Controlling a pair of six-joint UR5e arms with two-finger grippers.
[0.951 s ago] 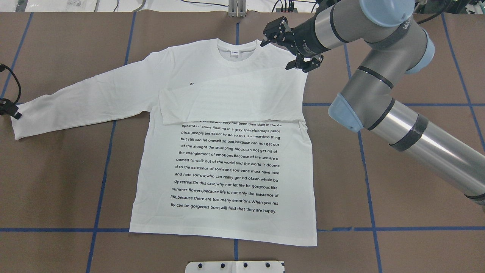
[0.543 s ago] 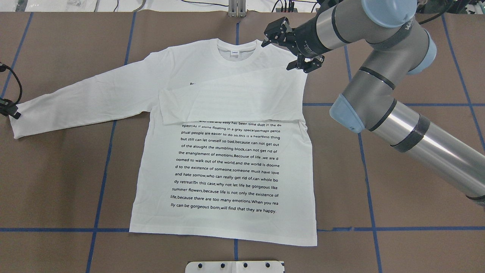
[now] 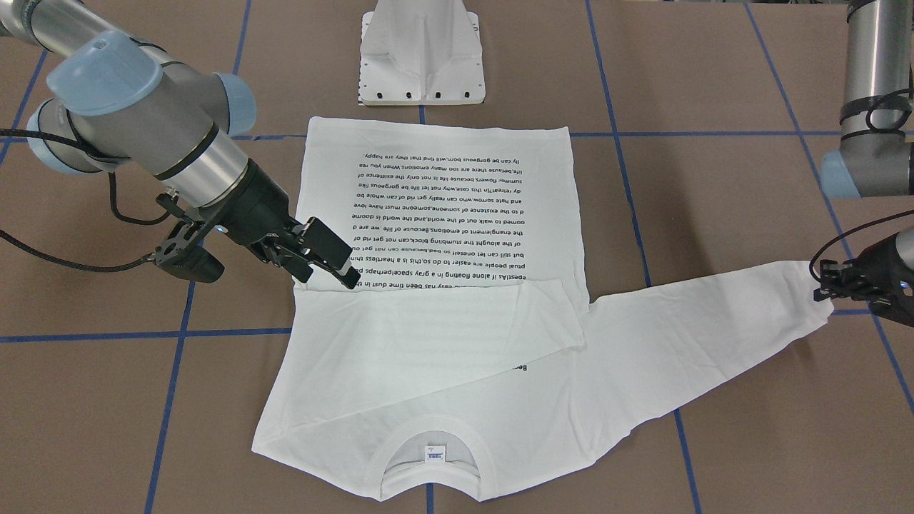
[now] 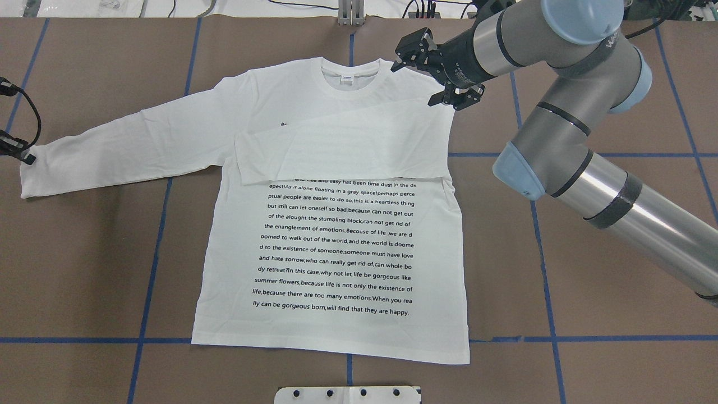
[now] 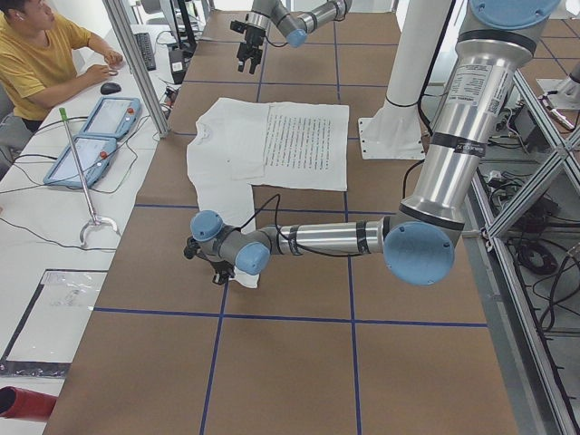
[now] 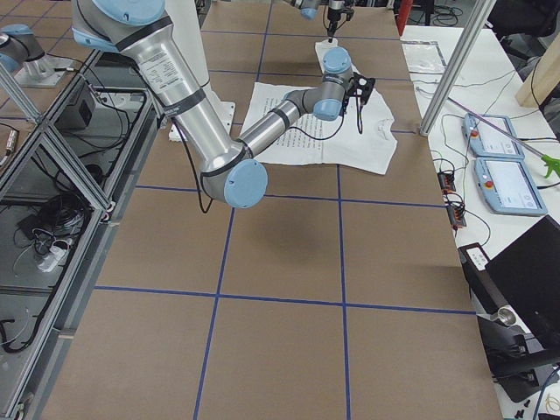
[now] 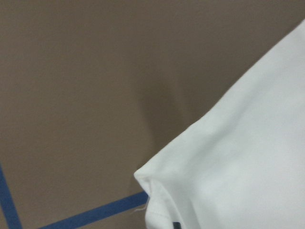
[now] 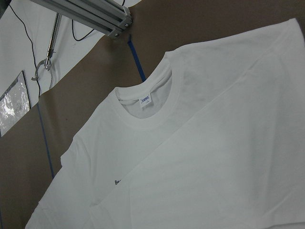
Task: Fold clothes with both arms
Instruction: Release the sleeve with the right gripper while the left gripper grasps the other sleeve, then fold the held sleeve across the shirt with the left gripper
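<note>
The white long-sleeved T-shirt lies flat on the brown table with its text side up and its collar at the far edge. One sleeve is folded across the chest. The other sleeve stretches out to the view's left. My left gripper is shut on that sleeve's cuff. My right gripper hovers open and holding nothing over the shoulder on the folded sleeve's side. The right wrist view looks down on the collar and neck label.
A white metal pedestal base stands just past the shirt's hem. Blue tape lines cross the brown table. A person sits at a side table with two tablets beyond the collar edge.
The left gripper has shifted slightly toward the far edge, taking the cuff with it. The right gripper has drifted a little to the right above the shoulder.
</note>
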